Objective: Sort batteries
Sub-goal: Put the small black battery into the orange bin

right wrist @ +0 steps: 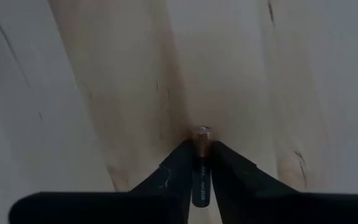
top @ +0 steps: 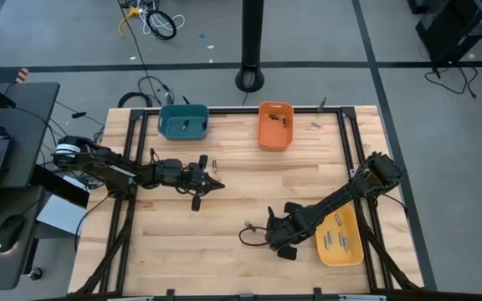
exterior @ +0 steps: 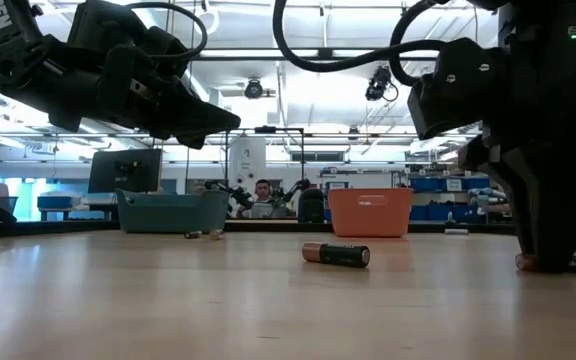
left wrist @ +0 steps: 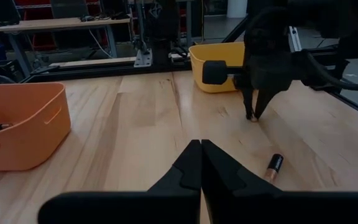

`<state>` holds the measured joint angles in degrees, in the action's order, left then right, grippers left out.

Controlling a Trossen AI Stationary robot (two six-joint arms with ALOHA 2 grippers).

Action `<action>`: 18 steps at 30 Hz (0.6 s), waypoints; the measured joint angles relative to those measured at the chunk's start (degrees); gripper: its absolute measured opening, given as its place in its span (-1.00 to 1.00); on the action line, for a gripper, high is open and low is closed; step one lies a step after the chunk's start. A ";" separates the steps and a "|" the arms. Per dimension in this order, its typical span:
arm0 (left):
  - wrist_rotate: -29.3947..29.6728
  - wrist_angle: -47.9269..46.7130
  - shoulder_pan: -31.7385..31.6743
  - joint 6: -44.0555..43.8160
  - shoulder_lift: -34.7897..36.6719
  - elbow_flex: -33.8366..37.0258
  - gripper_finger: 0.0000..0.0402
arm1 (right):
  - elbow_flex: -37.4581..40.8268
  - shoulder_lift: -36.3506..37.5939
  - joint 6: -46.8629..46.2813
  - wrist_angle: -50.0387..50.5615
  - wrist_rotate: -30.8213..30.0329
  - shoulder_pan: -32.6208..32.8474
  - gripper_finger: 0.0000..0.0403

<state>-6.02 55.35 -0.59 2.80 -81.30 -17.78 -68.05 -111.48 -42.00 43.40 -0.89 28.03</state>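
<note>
Pinched between the right gripper [right wrist: 201, 163] fingers lay a battery [right wrist: 200, 168], hidden overhead; left gripper [left wrist: 201, 163] hovered, pressed together.

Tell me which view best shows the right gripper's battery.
The right wrist view: the right gripper clamps the battery. The low view shows part, the left wrist view a tip, the high view nothing.

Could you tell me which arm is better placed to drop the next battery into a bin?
Right. The right gripper is already shut on a battery beside the yellow bin; the left gripper is shut and empty.
</note>
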 joint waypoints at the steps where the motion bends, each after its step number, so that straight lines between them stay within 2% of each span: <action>1: 0.00 0.01 0.01 -0.01 0.00 0.00 -0.95 | 0.02 0.00 0.70 -0.04 0.02 -0.18 -0.71; 5: 0.00 0.02 0.01 -0.03 0.00 0.00 -0.95 | 0.04 0.00 2.95 -0.06 1.09 -1.25 -0.80; 12: 0.02 0.04 0.01 -0.08 0.00 0.00 -0.95 | -2.32 -0.28 7.37 1.31 2.21 -2.31 -0.80; 18: 0.02 0.19 -0.01 -0.10 0.00 0.00 -0.95 | -5.27 -0.70 9.41 -0.50 -1.41 -2.45 -0.80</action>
<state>-6.00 55.55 -0.59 2.70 -81.30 -17.78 -73.32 -112.18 -32.60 42.89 -2.30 25.58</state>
